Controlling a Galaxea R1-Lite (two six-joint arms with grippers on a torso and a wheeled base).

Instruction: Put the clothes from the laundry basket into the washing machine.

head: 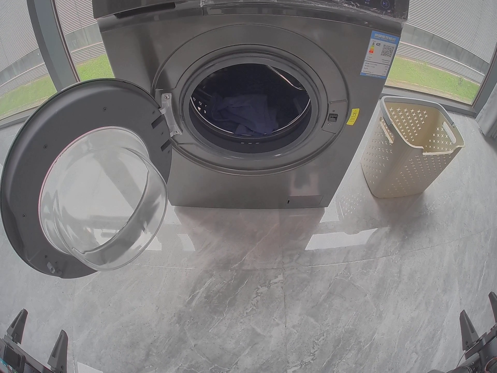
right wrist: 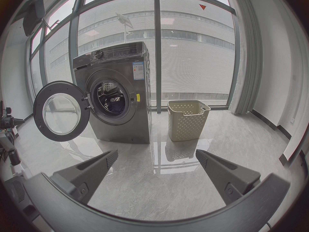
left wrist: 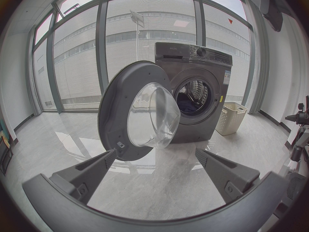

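Observation:
A grey front-loading washing machine (head: 248, 94) stands ahead of me, its round door (head: 83, 182) swung wide open to the left. Dark blue clothes (head: 243, 112) lie inside the drum. A cream laundry basket (head: 411, 148) stands on the floor to the machine's right, and no clothes show inside it. My left gripper (head: 37, 335) is low at the bottom left, open and holding nothing. My right gripper (head: 481, 319) is low at the bottom right, also open with nothing between its fingers. Both are well back from the machine (left wrist: 196, 91) and basket (right wrist: 187, 120).
The grey marble floor (head: 269, 296) stretches free between me and the machine. The open door (left wrist: 135, 113) juts out on the left at mid height. Tall windows (right wrist: 196, 49) run behind the machine, and a wall closes the right side.

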